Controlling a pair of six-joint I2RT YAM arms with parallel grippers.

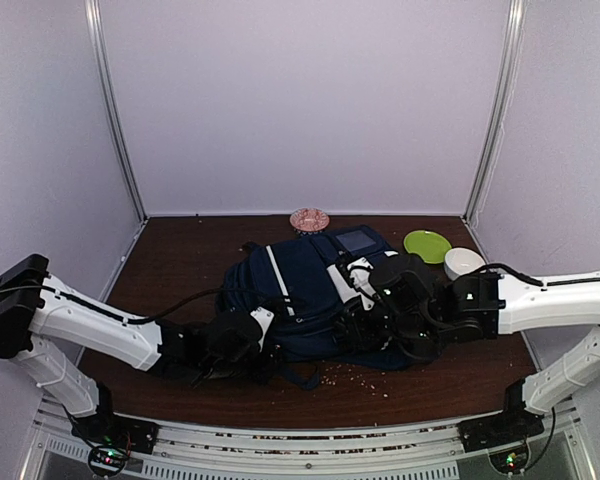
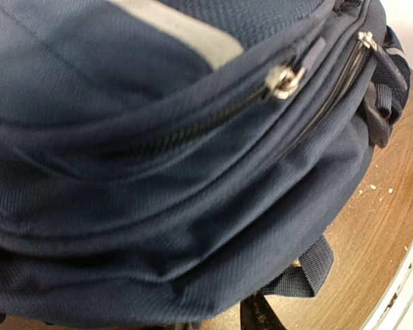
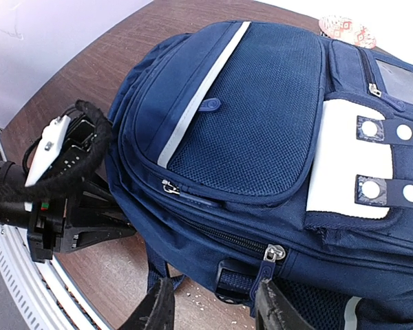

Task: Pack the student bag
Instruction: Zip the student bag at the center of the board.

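The student bag (image 1: 298, 285) lies flat mid-table, zips looking shut. My right gripper (image 3: 215, 311) hangs at its near edge, fingers apart and empty, just short of a zip pull (image 3: 274, 253), likely to open it. My left gripper (image 1: 218, 362) sits by the bag's left end, maybe bracing; its wrist view shows mostly fabric, so I can't tell its spread.

Top view: lighting even and diffuse, bright off the white walls. The dark table (image 1: 170, 260) and black arm parts lose detail, and a soft shadow sits under the student bag (image 1: 300, 285). Left wrist view: fabric soft, slightly blurred; upper-right corner washed out. Right wrist view: bag sharp; right tool (image 3: 210, 309) at the bottom edge out of focus.
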